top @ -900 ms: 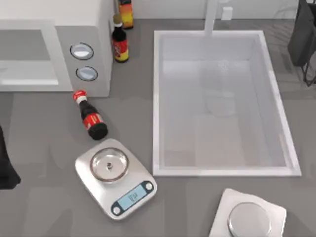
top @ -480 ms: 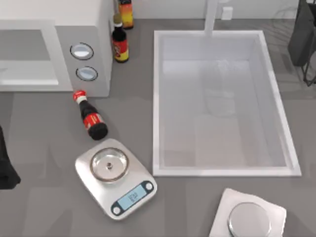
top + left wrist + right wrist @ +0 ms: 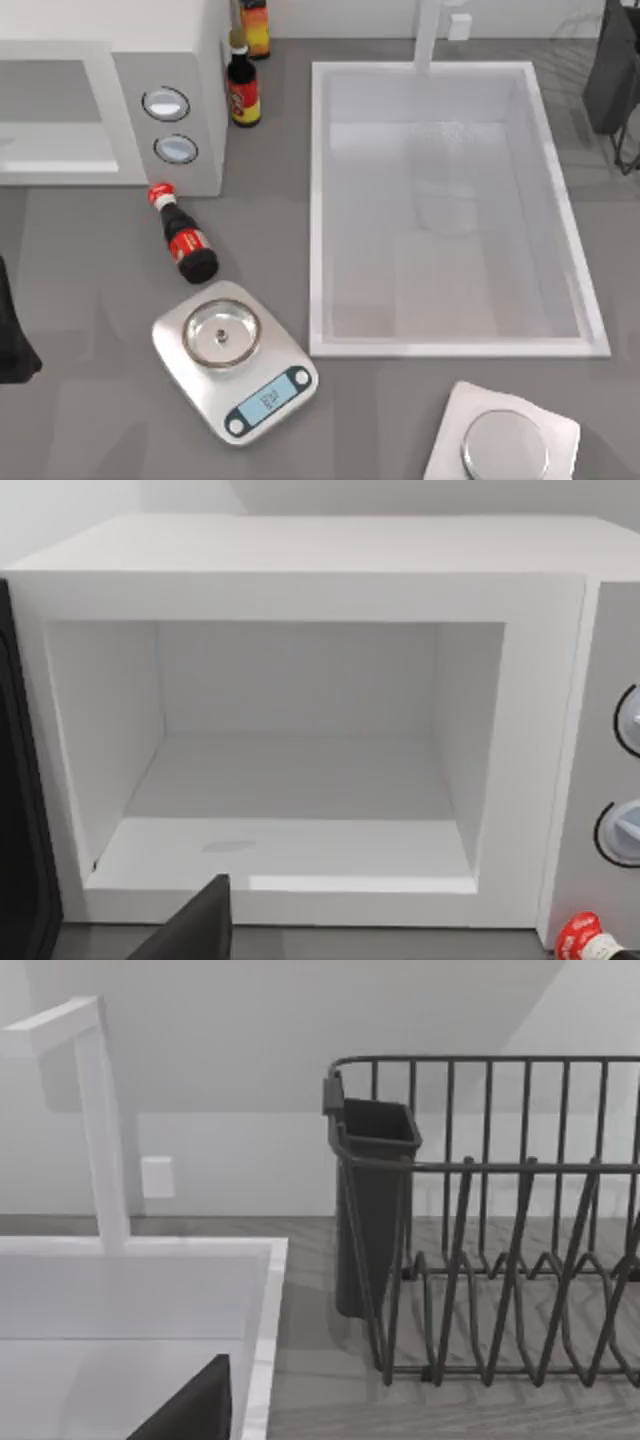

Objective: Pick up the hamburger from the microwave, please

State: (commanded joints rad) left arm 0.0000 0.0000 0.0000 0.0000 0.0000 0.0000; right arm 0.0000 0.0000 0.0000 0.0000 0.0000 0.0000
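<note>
Microwave [image 3: 110, 110] sits at top-left of the table; left wrist cam faces its open cavity [image 3: 300, 770], door [image 3: 20, 830] swung aside, w/ bare white floor inside (no burger seen). Left arm [image 3: 12, 330] at left edge, right arm out of top view; can't tell either gripper's finger state. Bottle [image 3: 183, 235] lies between microwave & scale [image 3: 235, 360].

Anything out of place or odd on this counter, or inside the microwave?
Two things. The microwave stands open and its cavity looks bare in the left wrist view: no hamburger is visible inside. A red-capped dark bottle lies on its side on the counter between the microwave and the kitchen scale, while a similar bottle stands upright beside the microwave.
</note>
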